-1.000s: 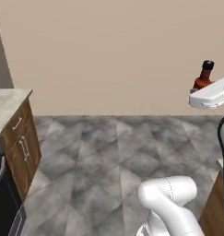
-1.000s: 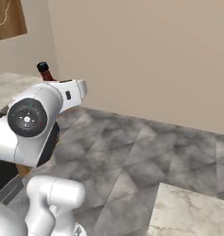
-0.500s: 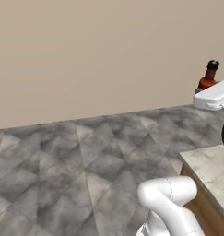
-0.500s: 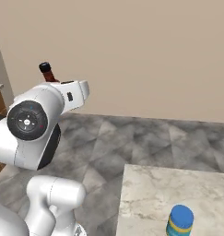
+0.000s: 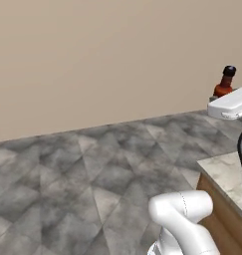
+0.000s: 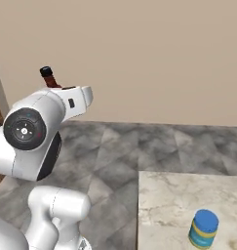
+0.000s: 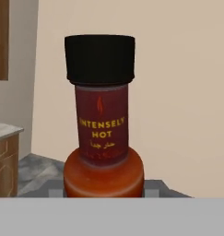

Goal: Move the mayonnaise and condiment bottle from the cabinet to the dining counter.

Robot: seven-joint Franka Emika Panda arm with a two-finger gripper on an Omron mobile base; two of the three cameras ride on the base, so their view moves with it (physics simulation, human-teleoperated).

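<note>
bottle: the condiment bottle (image 7: 103, 138) is up in the air, riding upright in my hand (image 7: 103, 194). From the left base view it pokes up at about 2 o'clock, just above the white hand housing.
hand state: partly closed, pinching the bottle's wide lower body. I can't see the finger pads themselves, the bottle hides them.
mayo: the mayonnaise (image 6: 204, 229) is already standing on the dining bench (image 6: 168, 195), at about 5 o'clock in the right base view. So I'd say 1 of 2 is done.
handling guess: small, stiff and light, glass or hard plastic by the look. The glossy curved sides are probably a bit slippery, and it's tall for its base, so likely tippy when set down.
where to hold: low on the fat part, as it is now. I wouldn't trust the neck or the black cap (image 7: 100, 59).
worry: slipping or twisting in the hand if I swing fast, and knocking the mayo when I put it down near it.
</note>
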